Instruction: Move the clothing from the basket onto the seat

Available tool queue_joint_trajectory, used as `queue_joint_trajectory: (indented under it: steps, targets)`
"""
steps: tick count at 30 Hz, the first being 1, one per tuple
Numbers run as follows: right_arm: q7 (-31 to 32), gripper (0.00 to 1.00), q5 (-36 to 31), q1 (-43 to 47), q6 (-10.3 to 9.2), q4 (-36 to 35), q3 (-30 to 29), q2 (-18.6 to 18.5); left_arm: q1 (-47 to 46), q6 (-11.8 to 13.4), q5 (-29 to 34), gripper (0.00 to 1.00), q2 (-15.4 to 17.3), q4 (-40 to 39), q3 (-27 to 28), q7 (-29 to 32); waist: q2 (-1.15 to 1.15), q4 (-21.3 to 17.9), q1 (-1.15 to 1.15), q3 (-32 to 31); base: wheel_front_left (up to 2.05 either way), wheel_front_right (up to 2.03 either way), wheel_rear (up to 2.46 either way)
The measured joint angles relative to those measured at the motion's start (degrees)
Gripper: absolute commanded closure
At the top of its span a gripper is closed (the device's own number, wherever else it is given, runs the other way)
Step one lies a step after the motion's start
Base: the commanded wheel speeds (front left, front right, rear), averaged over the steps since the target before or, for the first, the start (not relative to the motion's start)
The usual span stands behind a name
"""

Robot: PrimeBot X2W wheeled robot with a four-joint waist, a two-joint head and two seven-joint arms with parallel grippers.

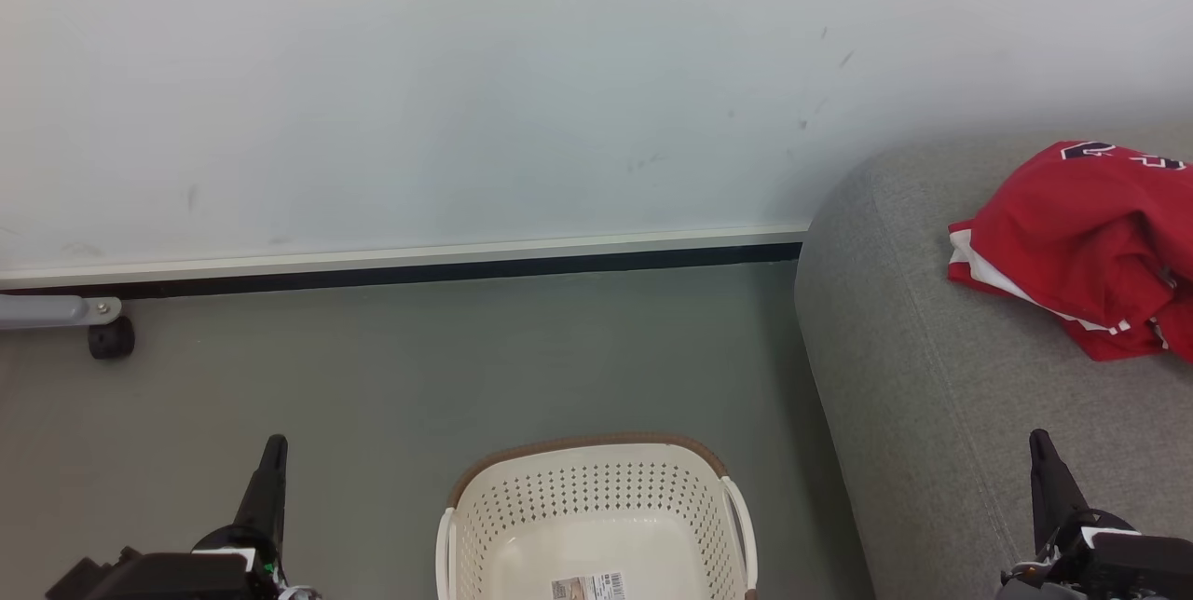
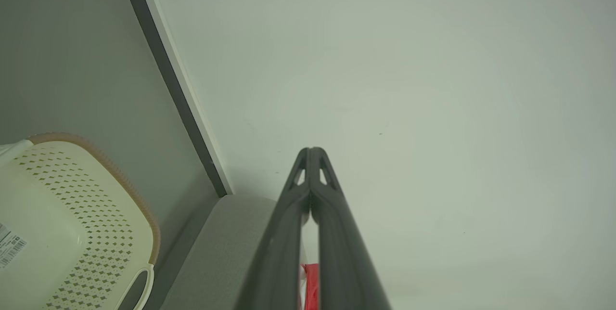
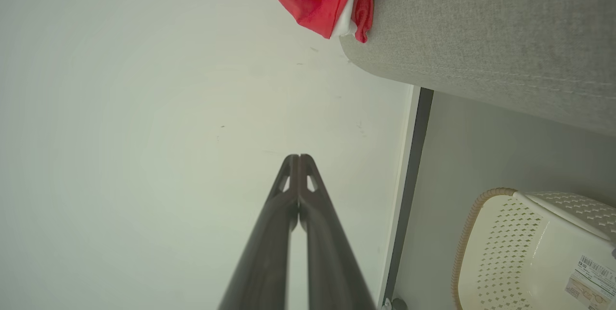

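The left gripper (image 1: 273, 449) and right gripper (image 1: 1040, 442) each have their fingertips pressed together on nothing. The clothing (image 1: 1072, 246) lies bunched on the seat (image 1: 913, 376), toward its far edge. The basket (image 1: 596, 488) stands near the seat's rounded side edge, with open floor (image 1: 391, 367) beyond.

Perforated plastic basket (image 1: 596, 497), woven grey cloth seat (image 1: 923, 376), soft red clothing (image 1: 1072, 246)

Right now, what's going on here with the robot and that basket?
Nothing is being handled. The red clothing lies on the grey sofa, and the white basket on the floor beside it holds a label and no clothes that I can see. The left gripper and right gripper are shut and empty, either side of the basket.
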Motion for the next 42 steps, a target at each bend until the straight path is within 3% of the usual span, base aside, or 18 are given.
queue_joint_trajectory:
  steps: [42]
  targets:
    - [0.0,1.0,0.0,0.0,0.0,0.0,0.0,0.0,0.0,0.0,0.0,1.0,0.0,0.0,0.0,0.0,0.0,0.0,0.0,0.0,0.0,0.0,0.0]
